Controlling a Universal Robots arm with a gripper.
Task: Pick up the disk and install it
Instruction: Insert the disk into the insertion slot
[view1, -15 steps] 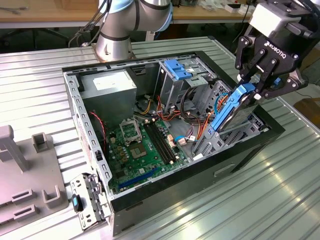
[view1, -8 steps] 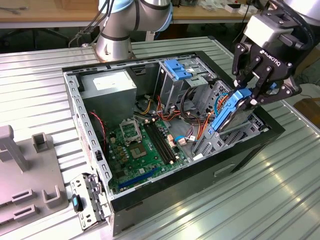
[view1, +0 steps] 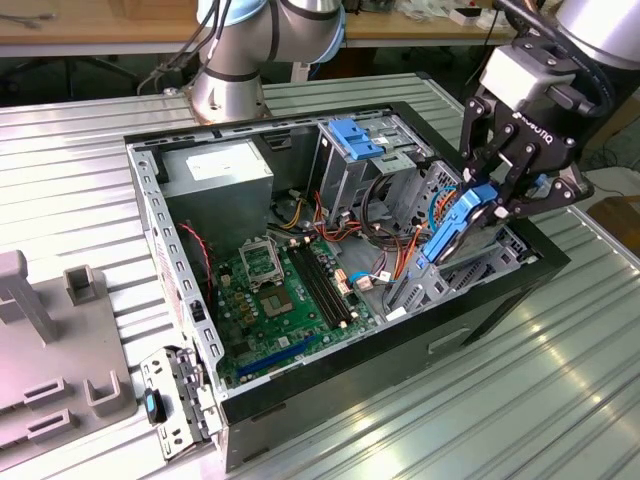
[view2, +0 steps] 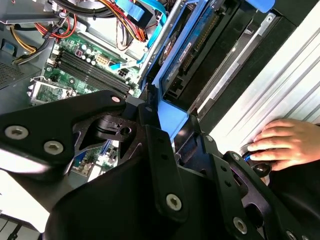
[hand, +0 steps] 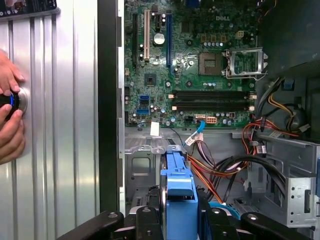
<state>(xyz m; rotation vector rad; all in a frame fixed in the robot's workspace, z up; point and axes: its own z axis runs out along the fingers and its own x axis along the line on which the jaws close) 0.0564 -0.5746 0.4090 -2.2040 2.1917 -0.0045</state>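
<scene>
The disk (view1: 452, 228), a dark drive in a bright blue carrier, hangs tilted over the open computer case (view1: 400, 345) at the exterior view's right. Its lower end dips toward the drive bay area beside the cables. My gripper (view1: 492, 196) is shut on the upper end of the carrier. In the second wrist view the disk (view2: 200, 55) runs away from my gripper (view2: 172, 126), its blue end tab clamped between the black fingers (view2: 155, 145). In the first wrist view the blue carrier (hand: 179, 192) sticks out from my gripper (hand: 180, 222) above the case floor and cables.
A grey drive cage with a blue bracket (view1: 355, 135) stands at the case's back. The motherboard (view1: 285, 285) lies on the case floor, the power supply (view1: 215, 170) at the back left. A person's hand (hand: 9, 120) rests on a round knob outside the case. A grey fixture (view1: 50, 370) sits at the left.
</scene>
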